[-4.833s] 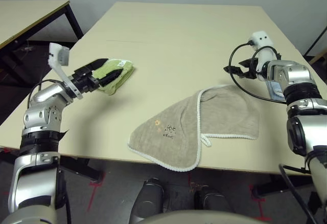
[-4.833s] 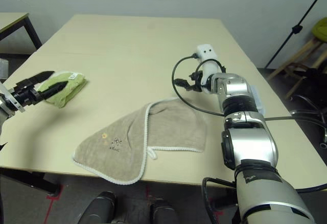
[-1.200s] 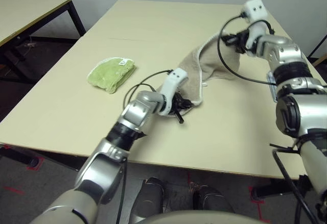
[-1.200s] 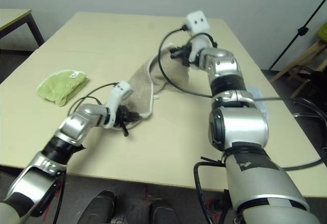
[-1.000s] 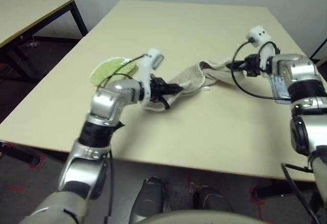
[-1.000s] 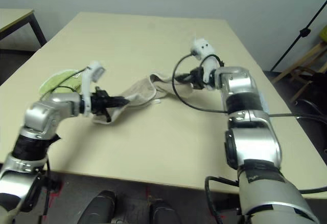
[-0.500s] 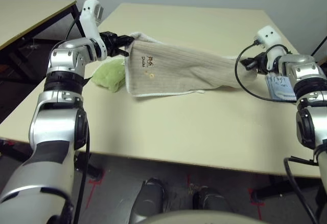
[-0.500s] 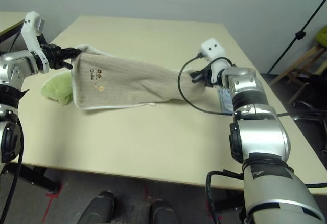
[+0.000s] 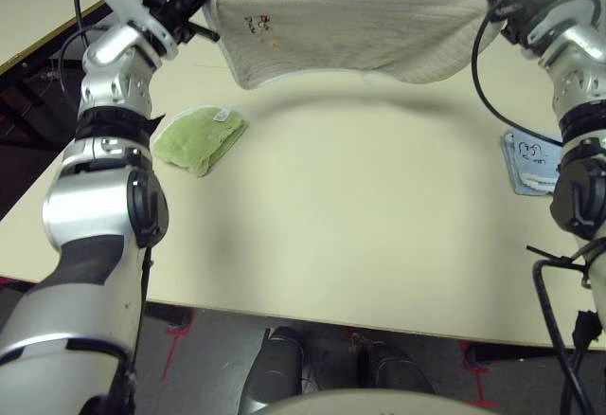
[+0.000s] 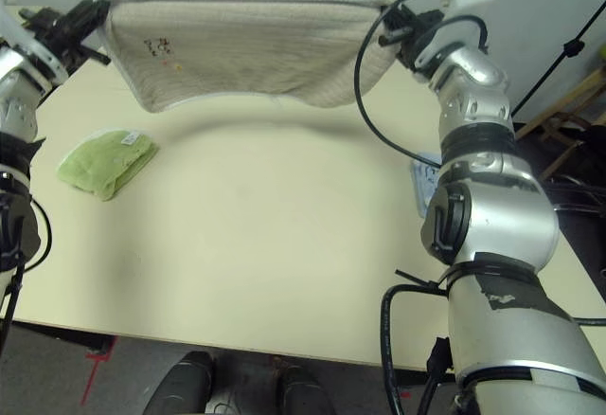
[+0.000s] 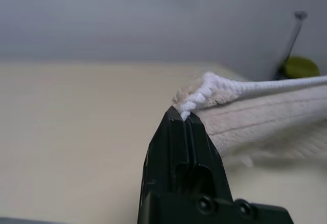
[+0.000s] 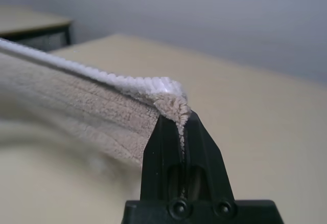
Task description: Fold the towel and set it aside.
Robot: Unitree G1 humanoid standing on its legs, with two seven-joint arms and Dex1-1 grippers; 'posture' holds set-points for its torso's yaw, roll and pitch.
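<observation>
The left claw (image 11: pixel 183 117) is clamped on one upper corner of the towel (image 9: pixel 350 22), pinching its white edging between both fingers. The right claw (image 12: pixel 180 115) is clamped on the opposite upper corner. The towel hangs stretched between them in the air above the counter (image 9: pixel 360 207), its embroidered motif near the left claw's end. Below the towel's left end, a lime-green cloth (image 9: pixel 197 137) lies on the counter. Below its right end, near the counter's edge, lies a light blue cloth (image 9: pixel 530 161).
</observation>
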